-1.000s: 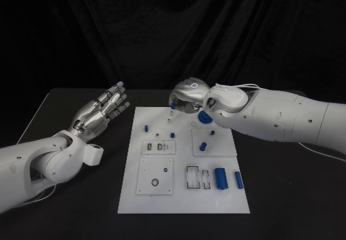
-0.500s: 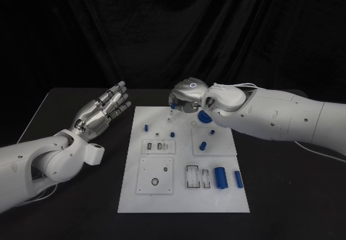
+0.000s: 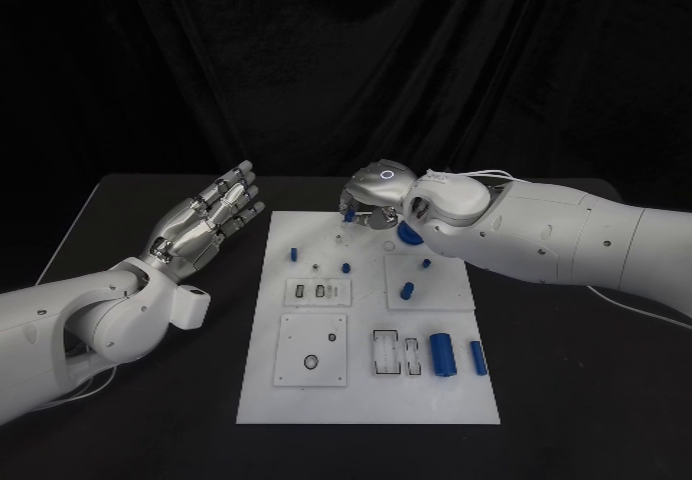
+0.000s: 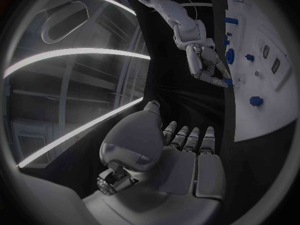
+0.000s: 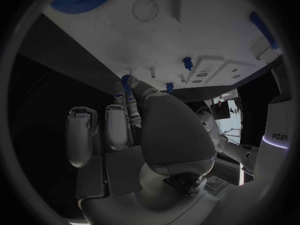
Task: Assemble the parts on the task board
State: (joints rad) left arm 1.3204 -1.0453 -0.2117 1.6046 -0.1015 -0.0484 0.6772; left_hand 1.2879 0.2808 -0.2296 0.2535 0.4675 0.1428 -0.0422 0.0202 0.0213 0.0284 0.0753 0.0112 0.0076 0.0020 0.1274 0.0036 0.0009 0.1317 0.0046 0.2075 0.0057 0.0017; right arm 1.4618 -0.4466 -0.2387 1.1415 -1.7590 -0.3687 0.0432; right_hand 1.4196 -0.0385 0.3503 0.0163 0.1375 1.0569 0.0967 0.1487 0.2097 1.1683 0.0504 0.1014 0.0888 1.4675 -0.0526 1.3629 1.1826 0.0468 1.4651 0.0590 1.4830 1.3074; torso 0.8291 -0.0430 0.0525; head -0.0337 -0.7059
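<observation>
The white task board lies in the middle of the black table. My right hand hovers over the board's far edge, fingers pointing down, and pinches a small blue gear at its fingertips, just above a thin pin. The left wrist view shows the right hand with that blue gear at its tips. A large blue gear lies on the board, partly behind the right arm. My left hand floats left of the board, flat and holding nothing.
Small blue pegs stand near the board's far left. A short blue piece sits on a raised plate, and two blue cylinders lie at the near right. Recessed slots lie beside them.
My right hand has lowered slightly toward the pin with the small gear still in its fingertips. The left hand has stayed put.
</observation>
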